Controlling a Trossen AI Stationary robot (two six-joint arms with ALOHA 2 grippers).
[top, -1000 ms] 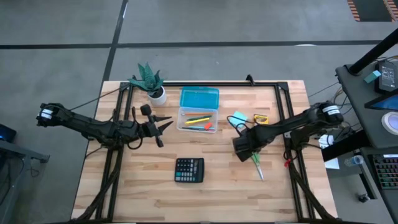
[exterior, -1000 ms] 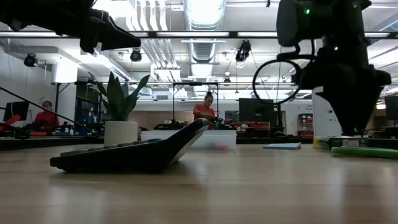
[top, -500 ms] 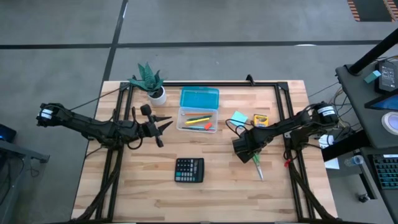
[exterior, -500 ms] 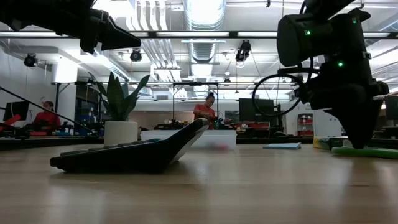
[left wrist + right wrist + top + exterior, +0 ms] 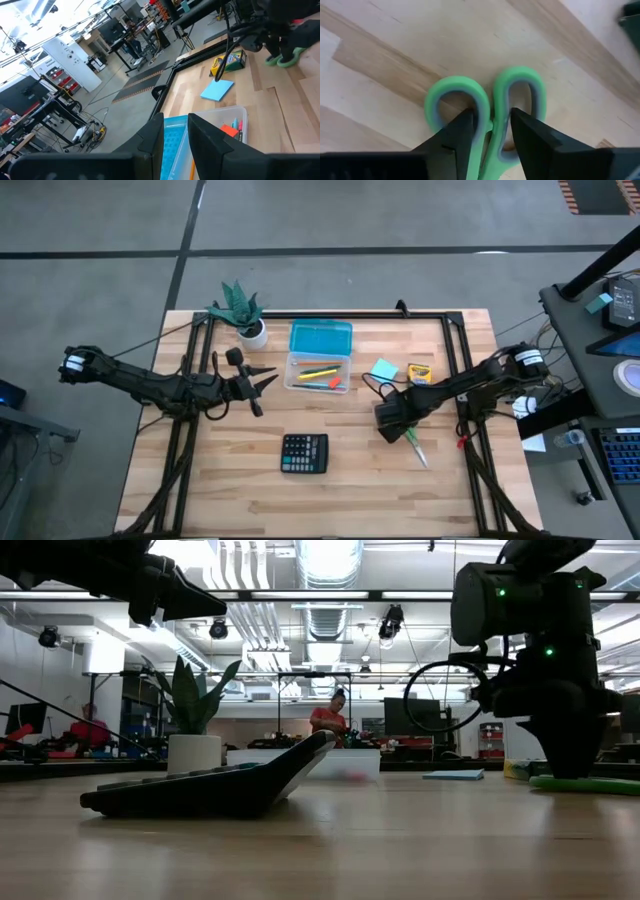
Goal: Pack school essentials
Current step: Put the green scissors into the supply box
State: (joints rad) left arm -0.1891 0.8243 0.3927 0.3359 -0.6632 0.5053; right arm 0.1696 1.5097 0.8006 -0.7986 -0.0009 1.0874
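The green-handled scissors (image 5: 416, 448) lie flat on the table right of centre, and their two green loops (image 5: 485, 95) fill the right wrist view. My right gripper (image 5: 492, 117) stands low over those loops (image 5: 585, 783), pointing down and closing on them. My left gripper (image 5: 264, 380) hangs open above the table's left half, beside the clear box (image 5: 318, 372) that holds yellow, orange and red pencils. The light-blue note pad (image 5: 384, 369) and the yellow crayon box (image 5: 419, 372) lie flat, farther back than the right gripper. My right gripper is closing on the scissors where the two handle loops meet (image 5: 491, 107). One fingertip (image 5: 466, 125) stands inside each loop, with the inner bars of both loops between them. The fingers come from above, pointing down. The scissors lie flat on the table.
The box's blue lid (image 5: 320, 338) lies just behind the clear box. A black calculator (image 5: 304, 452) sits near the table's front, left of the scissors. A potted plant (image 5: 245, 315) stands at the far left corner. A black frame rail (image 5: 455, 350) runs along the right side. People sit in the room beyond.
My right gripper has come down a little until its fingers reach the scissors' handles. The scissors have stayed on the table.
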